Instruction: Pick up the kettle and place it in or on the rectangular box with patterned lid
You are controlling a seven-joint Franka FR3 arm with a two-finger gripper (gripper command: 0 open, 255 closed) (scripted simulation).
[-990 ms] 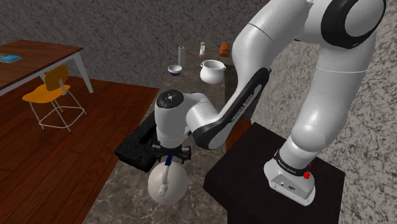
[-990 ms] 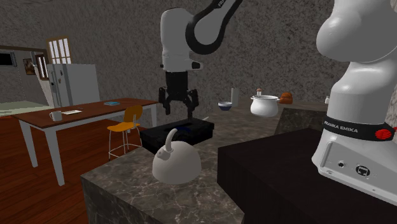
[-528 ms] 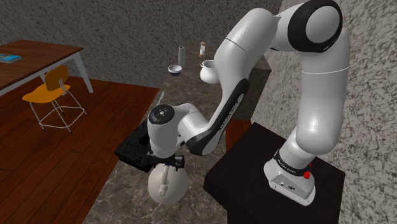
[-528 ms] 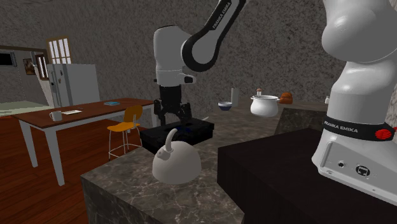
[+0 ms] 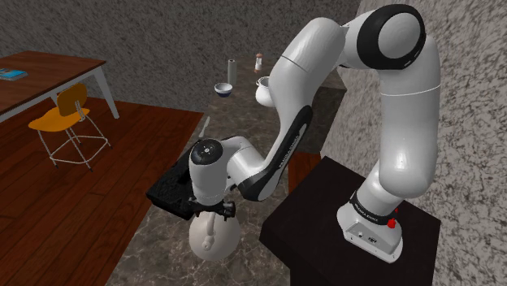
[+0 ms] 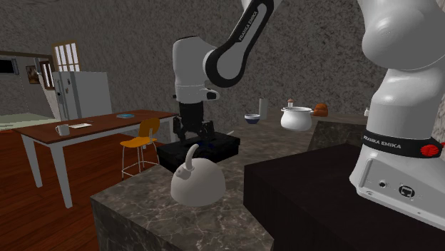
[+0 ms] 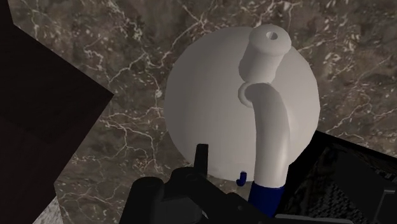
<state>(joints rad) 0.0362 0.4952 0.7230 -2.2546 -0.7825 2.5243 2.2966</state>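
You are looking at a black rectangular box (image 5: 168, 189) lying on the dark marbled desk (image 5: 154, 252). You cannot tell what it is holding. At the desk's far end a white lidded pot (image 6: 296, 118) and a small bowl (image 6: 252, 118) are standing, and the pot's inside is not showing.

The white kettle (image 6: 197, 182) is sitting upright at the desk's near end, just beside the box on its near side. Its arched handle (image 7: 272, 137) is running across the dome from a blue end on the box side to a short tube (image 7: 267, 48) pointing away from the box.

The hand (image 6: 195, 137) is hanging low over that blue end, fingers (image 7: 201, 159) standing apart and clasping nothing.

Beyond the desk, a wooden table (image 6: 93, 128) carrying a mug (image 6: 63, 130), an orange chair (image 5: 65, 110) and a white fridge (image 6: 82, 93) are standing on a wood floor (image 5: 65, 203) under rough grey walls.
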